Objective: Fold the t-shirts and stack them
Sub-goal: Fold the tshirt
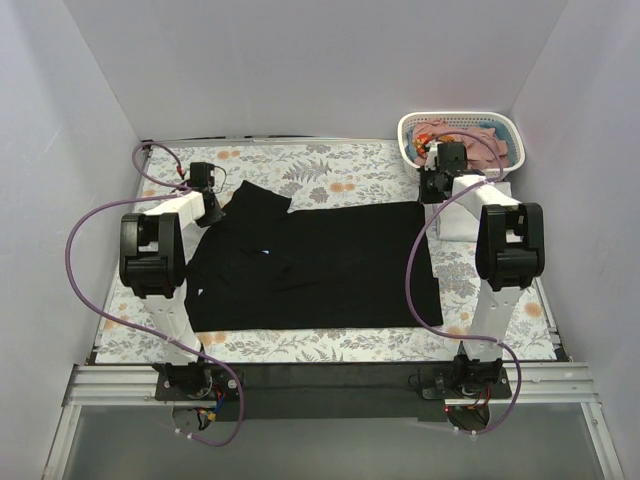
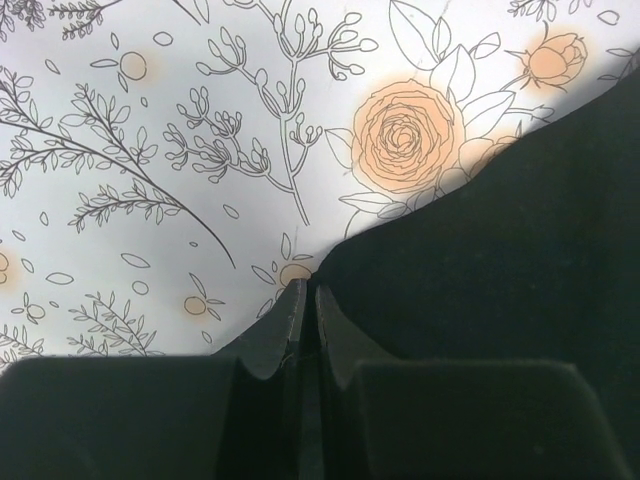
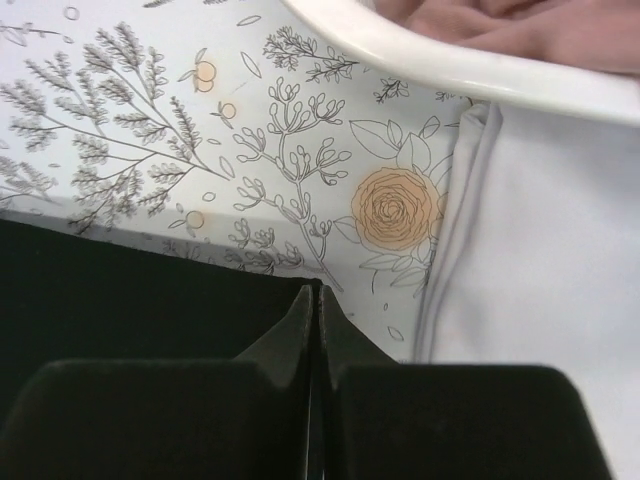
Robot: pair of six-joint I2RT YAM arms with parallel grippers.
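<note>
A large black t-shirt [image 1: 320,265] lies spread flat on the floral cloth, with a small white neck label [image 1: 266,251]. My left gripper [image 1: 213,203] is at its far left sleeve edge and shut on the fabric edge; in the left wrist view the gripper [image 2: 308,288] pinches the black t-shirt [image 2: 500,250]. My right gripper [image 1: 431,190] is at the shirt's far right corner; in the right wrist view the gripper [image 3: 312,291] is shut on that corner of the black t-shirt [image 3: 120,290]. A folded white t-shirt [image 1: 456,223] [image 3: 540,250] lies beside the right gripper.
A white slotted basket [image 1: 460,118] [image 3: 430,55] stands at the back right and holds dusty-pink t-shirts [image 1: 482,140] [image 3: 520,20]. The floral cloth [image 1: 330,165] [image 2: 150,150] covers the table. White walls close in the left, back and right sides.
</note>
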